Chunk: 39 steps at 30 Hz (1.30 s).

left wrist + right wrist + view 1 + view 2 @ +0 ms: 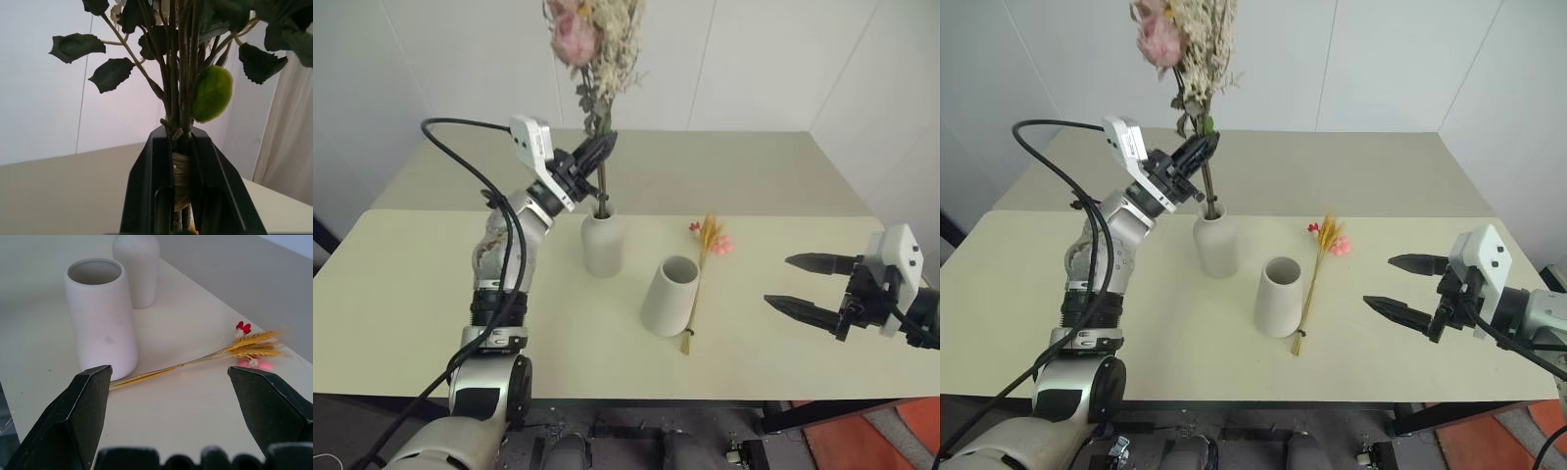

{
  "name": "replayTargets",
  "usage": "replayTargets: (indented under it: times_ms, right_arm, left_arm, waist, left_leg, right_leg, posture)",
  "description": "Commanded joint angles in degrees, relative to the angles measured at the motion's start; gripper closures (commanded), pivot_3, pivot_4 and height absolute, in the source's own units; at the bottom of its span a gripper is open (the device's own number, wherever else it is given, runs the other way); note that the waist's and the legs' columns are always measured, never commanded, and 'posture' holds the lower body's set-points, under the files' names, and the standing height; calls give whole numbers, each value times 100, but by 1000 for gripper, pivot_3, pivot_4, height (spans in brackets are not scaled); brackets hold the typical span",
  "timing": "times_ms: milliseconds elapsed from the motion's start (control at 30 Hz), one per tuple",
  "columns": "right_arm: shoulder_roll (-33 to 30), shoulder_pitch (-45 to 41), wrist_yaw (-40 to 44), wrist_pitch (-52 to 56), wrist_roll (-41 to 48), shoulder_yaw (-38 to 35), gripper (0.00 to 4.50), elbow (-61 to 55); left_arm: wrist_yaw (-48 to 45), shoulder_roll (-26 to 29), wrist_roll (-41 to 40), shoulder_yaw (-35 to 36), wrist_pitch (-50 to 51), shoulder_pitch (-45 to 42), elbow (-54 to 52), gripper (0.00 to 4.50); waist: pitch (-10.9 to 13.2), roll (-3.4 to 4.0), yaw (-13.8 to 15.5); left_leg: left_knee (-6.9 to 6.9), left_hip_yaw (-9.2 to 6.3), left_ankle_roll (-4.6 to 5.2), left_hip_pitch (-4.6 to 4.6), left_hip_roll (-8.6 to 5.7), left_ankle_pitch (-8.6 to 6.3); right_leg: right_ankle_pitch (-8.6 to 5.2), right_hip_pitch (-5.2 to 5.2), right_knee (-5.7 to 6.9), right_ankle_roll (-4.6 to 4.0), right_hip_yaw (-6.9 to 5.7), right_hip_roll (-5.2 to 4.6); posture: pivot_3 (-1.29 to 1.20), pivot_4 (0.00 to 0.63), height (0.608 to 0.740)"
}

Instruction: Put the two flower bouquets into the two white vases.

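Note:
My left gripper [596, 154] is shut on the stems of the bushy bouquet [590, 39], with pale pink blooms, cream sprigs and dark green leaves. It stands upright and its stem ends sit in the narrow neck of the bottle-shaped white vase [603, 244]. In the left wrist view the black fingers [146, 191] clamp the tied stems [181, 176]. The cone-shaped white vase [670, 296] stands empty, mouth up, to its right. The slim bouquet [703, 267] with yellow plumes and small pink-red flowers lies flat on the table against that vase. My right gripper [805, 284] hovers open right of it.
A second, darker table [724, 166] stands behind the pale front table [401, 294], against white walls. The front table's near edge [656, 396] runs below the vases. Bare tabletop lies between the slim bouquet and my right gripper.

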Motion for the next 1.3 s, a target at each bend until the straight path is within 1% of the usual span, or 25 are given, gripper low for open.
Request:
replayTargets:
  times_ms: [33, 100, 167, 233, 333, 367, 400, 433, 533, 633, 700, 800, 833, 867, 900, 967, 1067, 1167, 1300]
  right_arm:
    - [-87, -91, -25, -77, 69, -267, 0, -93]
    - [-86, -118, -28, -99, 49, -235, 0, -78]
    - [-85, -139, -19, -112, 43, -216, 0, -62]
    - [-84, -156, -10, -129, 26, -189, 0, -44]
    - [-74, -249, -8, -164, -22, -65, 0, 14]
    - [-73, -277, 1, -173, -34, -30, 0, 22]
    - [-70, -318, 16, -176, -30, 7, 0, 34]
    - [-69, -338, 31, -178, -27, 24, 0, 40]
    - [-82, -454, 43, -172, -82, 169, 0, 110]
    - [-117, -650, -58, 92, -109, 471, 0, 188]
    - [-143, -945, -314, 627, -91, 857, 0, 223]
    - [-102, -1442, -648, 1312, -51, 1304, 0, 321]
    - [-60, -1716, -797, 1678, 9, 1465, 0, 408]
    - [39, -2193, -1048, 2335, 94, 1701, 0, 582]
    - [144, -2676, -1258, 3003, 167, 1920, 0, 796]
    - [372, -3488, -1584, 3946, 104, 2319, 0, 1228]
    - [714, -4427, -1882, 4794, -157, 2778, 0, 2010]
    - [1071, -5325, -2168, 5445, -524, 3309, 0, 3011]
    - [1507, -6082, -2356, 5685, -884, 3661, 0, 4104]
  left_arm:
    - [-48, 7, 110, -78, -223, 43, -189, 4358]
    - [8, 57, 127, -62, -136, 157, -266, 4358]
    - [31, 189, 63, 0, 56, 274, -461, 3631]
    - [12, 346, 6, 33, 225, 410, -695, 3053]
    - [-87, 733, -183, 117, 624, 803, -1282, 2108]
    - [-117, 869, -318, 180, 791, 970, -1534, 1731]
    - [-133, 1031, -475, 270, 992, 1162, -1828, 1352]
    - [-153, 1175, -620, 342, 1177, 1333, -2092, 1071]
    - [-585, 1876, -1046, 627, 1581, 2083, -2940, 66]
    - [-1474, 2649, -1431, 951, 1616, 2857, -3490, 26]
    - [-2032, 3145, -1638, 1166, 1659, 3244, -3644, 26]
    - [-2550, 3620, -1826, 1299, 1664, 3504, -3697, 26]
    - [-2660, 3732, -1838, 1313, 1649, 3524, -3695, 26]
    - [-2792, 3839, -1862, 1333, 1638, 3514, -3674, 26]
    - [-2894, 3919, -1886, 1335, 1623, 3491, -3654, 26]
    - [-3020, 4021, -1871, 1287, 1578, 3435, -3625, 26]
    - [-3108, 4075, -1833, 1209, 1545, 3363, -3573, 26]
    - [-3172, 4090, -1744, 1154, 1498, 3343, -3502, 26]
    - [-3195, 4104, -1701, 1129, 1490, 3387, -3521, 26]
  waist:
    - [0, 0, 2]
    - [0, 0, -1]
    - [0, 0, -11]
    - [0, 0, -25]
    - [-1, 2, -42]
    - [-1, 2, -42]
    - [-1, 2, -45]
    - [-1, 2, -46]
    - [-1, 3, -56]
    - [-2, 4, -66]
    - [-2, 4, -70]
    - [-2, 4, -56]
    - [-2, 5, -47]
    - [-2, 5, -43]
    - [-2, 5, -50]
    - [-2, 5, -77]
    - [-2, 5, -112]
    - [-2, 6, -144]
    - [-1, 7, -161]
  left_leg:
    - [0, 0, 0, -1, 0, 0]
    - [0, 0, 0, -1, 0, 0]
    - [0, 0, 0, 0, 1, 0]
    - [0, 0, 0, 0, 2, 0]
    - [0, 0, 0, 1, 3, 0]
    - [0, 1, 0, 3, 4, 0]
    - [-1, 1, 0, 3, 5, 0]
    - [-1, 1, 0, 2, 6, 0]
    - [-1, 3, 0, 1, 9, 0]
    - [-1, 5, 0, 4, 13, 0]
    - [-1, 9, 0, 8, 14, 0]
    - [-1, 12, 0, 12, 15, 0]
    - [-1, 12, 0, 12, 16, 0]
    - [-1, 13, 0, 12, 16, 0]
    - [-1, 14, 0, 11, 16, 0]
    - [-1, 15, 0, 8, 18, 1]
    - [-8, 13, 0, 4, 24, 1]
    - [-12, 11, 1, -8, 23, 0]
    - [-15, 12, 2, -16, 23, -1]
  right_leg:
    - [0, 0, 0, 0, 0, 0]
    - [0, 0, -1, 0, 0, 0]
    - [0, 0, -1, 0, 0, 0]
    - [0, -2, 0, 0, 0, 1]
    - [0, -3, 2, 0, 0, 2]
    - [0, -3, 3, 0, 2, 2]
    - [0, -2, 3, 0, 2, 2]
    - [0, -4, 2, 0, 2, 3]
    - [0, -6, 2, 0, 2, 2]
    - [-1, -5, 3, -2, 2, 4]
    - [-3, -4, 4, -5, 2, 4]
    - [-7, -4, 5, -11, 2, 5]
    - [-9, -5, 5, -8, 1, 5]
    - [-10, -6, 5, -8, 1, 5]
    - [-9, -6, 5, -9, 1, 5]
    - [-4, -13, 3, -16, 3, 6]
    - [-8, -18, 3, -26, 2, 13]
    - [-10, -28, 2, -26, 0, 13]
    - [-9, -35, -1, -26, 0, 12]
  posture:
    - [0, 150, 740]
    - [0, 150, 740]
    - [0, 150, 740]
    - [0, 150, 740]
    - [0, 150, 740]
    - [0, 150, 740]
    - [0, 150, 740]
    - [0, 150, 740]
    - [0, 150, 740]
    - [0, 150, 740]
    - [0, 150, 740]
    - [0, 150, 740]
    - [0, 150, 740]
    - [0, 150, 740]
    - [0, 150, 740]
    - [0, 150, 740]
    - [0, 150, 740]
    - [0, 150, 740]
    - [0, 150, 740]
